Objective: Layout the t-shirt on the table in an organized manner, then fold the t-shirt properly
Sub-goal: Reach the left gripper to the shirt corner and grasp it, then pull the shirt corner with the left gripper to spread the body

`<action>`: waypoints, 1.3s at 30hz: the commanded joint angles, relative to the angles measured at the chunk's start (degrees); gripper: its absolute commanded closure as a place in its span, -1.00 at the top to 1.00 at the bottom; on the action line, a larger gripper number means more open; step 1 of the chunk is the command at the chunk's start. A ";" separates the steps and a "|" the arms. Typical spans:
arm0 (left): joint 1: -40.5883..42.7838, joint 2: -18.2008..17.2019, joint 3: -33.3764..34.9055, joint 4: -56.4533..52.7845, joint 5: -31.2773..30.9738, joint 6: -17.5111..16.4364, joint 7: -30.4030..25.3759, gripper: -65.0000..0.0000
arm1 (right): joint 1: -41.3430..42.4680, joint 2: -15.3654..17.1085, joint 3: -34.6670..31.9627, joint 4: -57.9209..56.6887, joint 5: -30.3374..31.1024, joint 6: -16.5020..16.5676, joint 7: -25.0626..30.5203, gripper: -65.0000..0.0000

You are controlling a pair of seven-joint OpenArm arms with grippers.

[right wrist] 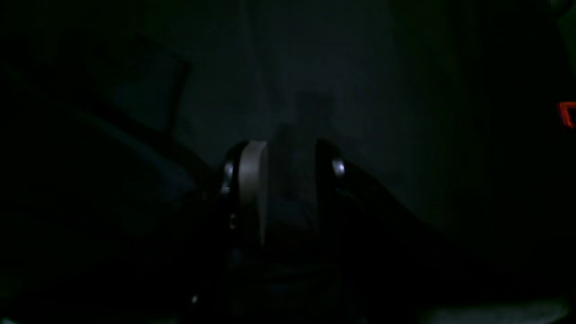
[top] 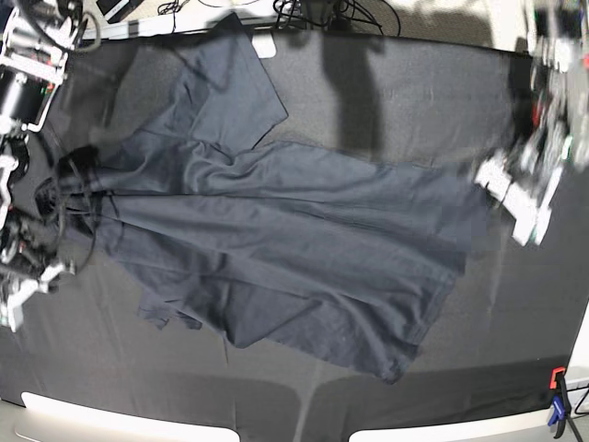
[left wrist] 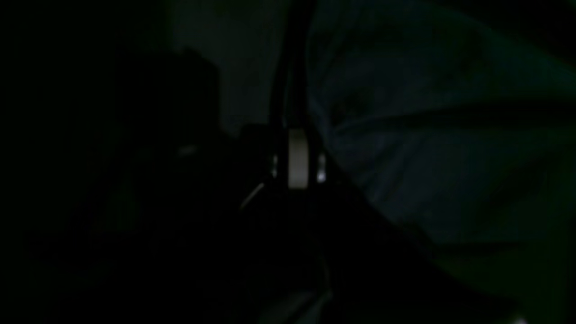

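The dark charcoal-navy t-shirt (top: 276, 239) lies spread and wrinkled across the table (top: 414, 92), collar end at the left, hem at the right. One sleeve (top: 225, 87) points to the far edge. My left gripper (left wrist: 297, 148) looks shut, with shirt fabric (left wrist: 427, 135) folding away from its fingertips. In the base view its arm (top: 520, 189) is blurred at the hem's right edge. My right gripper (right wrist: 288, 180) has its jaws apart over dark cloth. Its arm (top: 23, 101) stands by the bunched collar (top: 74, 170).
Red and blue clamps (top: 557, 396) sit at the near right corner; a red mark (right wrist: 568, 113) shows at the right wrist view's edge. Pale table edges (top: 110, 414) run along the front. Cables and hangers (top: 322, 11) lie beyond the far edge. Both wrist views are very dark.
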 commanded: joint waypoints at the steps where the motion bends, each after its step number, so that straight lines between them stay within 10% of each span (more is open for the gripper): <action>1: 1.81 -0.94 -2.01 2.67 1.75 0.83 0.35 -1.00 | 1.79 1.07 0.33 0.98 1.29 0.61 1.27 -0.44; 10: 14.62 -0.94 -12.92 12.61 1.53 1.90 0.15 -1.00 | 1.75 -0.04 0.28 0.98 3.98 3.06 1.20 -0.44; 30: 23.54 1.86 -13.31 26.43 10.19 4.85 1.16 -1.00 | 1.75 -0.07 0.28 0.98 3.98 3.06 1.22 -0.44; 35: 22.91 1.57 -13.31 30.82 10.16 4.85 -7.48 -0.20 | 1.75 -0.09 0.28 0.98 4.00 3.04 1.16 -0.44; 39: 18.91 1.55 -13.31 30.75 10.82 4.85 -5.70 -0.13 | 1.73 -0.24 0.28 0.98 4.02 3.04 0.07 -0.44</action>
